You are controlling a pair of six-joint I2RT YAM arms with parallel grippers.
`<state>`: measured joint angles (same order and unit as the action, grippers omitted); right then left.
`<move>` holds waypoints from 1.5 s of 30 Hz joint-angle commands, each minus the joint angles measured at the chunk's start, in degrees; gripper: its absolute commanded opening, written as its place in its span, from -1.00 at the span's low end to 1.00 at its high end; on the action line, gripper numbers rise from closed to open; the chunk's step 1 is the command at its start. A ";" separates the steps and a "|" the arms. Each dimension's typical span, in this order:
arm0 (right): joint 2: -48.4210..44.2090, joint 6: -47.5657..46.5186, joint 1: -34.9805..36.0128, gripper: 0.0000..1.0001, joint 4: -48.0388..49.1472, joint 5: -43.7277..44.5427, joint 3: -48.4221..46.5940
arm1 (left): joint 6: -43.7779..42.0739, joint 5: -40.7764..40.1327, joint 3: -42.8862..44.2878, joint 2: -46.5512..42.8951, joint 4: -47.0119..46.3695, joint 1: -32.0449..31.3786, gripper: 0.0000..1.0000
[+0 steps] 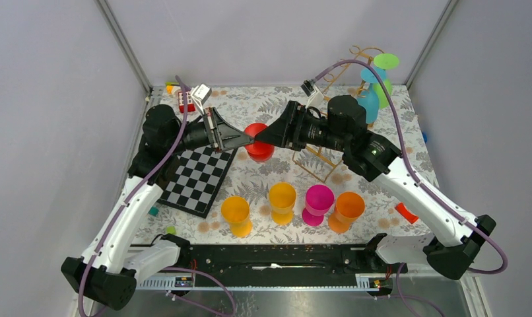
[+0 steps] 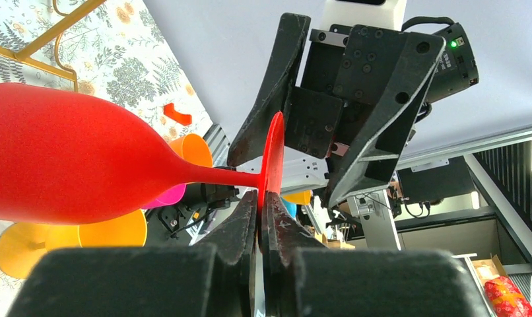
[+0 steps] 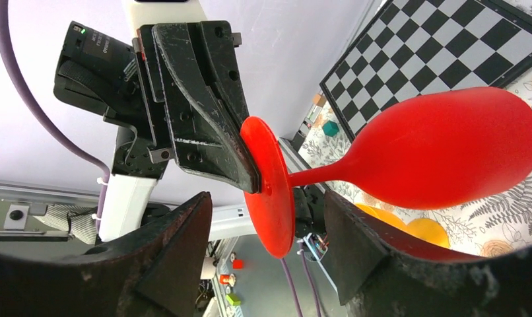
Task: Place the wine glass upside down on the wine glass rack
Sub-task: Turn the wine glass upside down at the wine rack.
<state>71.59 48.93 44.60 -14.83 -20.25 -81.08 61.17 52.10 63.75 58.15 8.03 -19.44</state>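
A red wine glass (image 1: pixel 260 152) is held above the table's middle, its bowl below its foot. My left gripper (image 1: pixel 248 139) is shut on the rim of the glass's round foot (image 2: pixel 274 152), fingers (image 2: pixel 240 228) pinching it. My right gripper (image 1: pixel 262 136) is open, its fingers (image 3: pixel 174 254) on either side of the foot (image 3: pixel 271 191) without touching it. The bowl fills the left of the left wrist view (image 2: pixel 65 158) and the right of the right wrist view (image 3: pixel 448 152). The gold wire wine glass rack (image 1: pixel 329 162) stands at the back right, behind the right arm.
A blue glass (image 1: pixel 369 99) and a green glass (image 1: pixel 385 63) hang on the rack. Yellow (image 1: pixel 237 212), yellow-orange (image 1: pixel 282 199), pink (image 1: pixel 317 201) and orange (image 1: pixel 348 210) glasses stand in a row at the front. A chessboard (image 1: pixel 200 178) lies at the left.
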 commanded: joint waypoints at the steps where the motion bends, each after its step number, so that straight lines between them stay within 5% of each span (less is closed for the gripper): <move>1: -1.94 2.05 -0.77 0.32 6.21 -0.77 0.76 | 0.79 1.53 0.07 -2.05 -5.22 0.11 -1.00; 14: -1.68 4.40 -1.04 -0.33 7.28 -2.15 1.65 | 0.76 1.61 -0.24 -2.86 -4.72 0.16 -1.00; 23: -1.04 5.04 -1.02 -1.00 8.99 -4.33 2.56 | -0.74 1.21 -0.29 -3.46 -2.01 0.11 -1.00; 33: -2.62 4.17 -1.01 -1.00 8.92 -3.45 4.23 | -2.37 -0.76 0.32 -5.19 0.77 0.17 -1.00; 37: -3.31 3.67 -1.03 -1.00 8.86 -3.10 4.67 | -2.37 -0.78 0.50 -5.08 0.98 0.20 -0.78; 40: -3.73 3.37 -1.09 -1.00 8.30 -2.71 4.92 | -1.20 -1.05 0.66 -4.89 0.77 0.19 -0.32; 45: -4.95 3.39 -1.05 -1.00 8.30 -2.02 6.08 | 3.72 -1.44 -0.76 -4.97 -4.24 0.24 0.17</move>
<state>69.10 53.32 43.72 -8.27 -23.40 -75.66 61.43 51.57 63.24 54.43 10.41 -19.44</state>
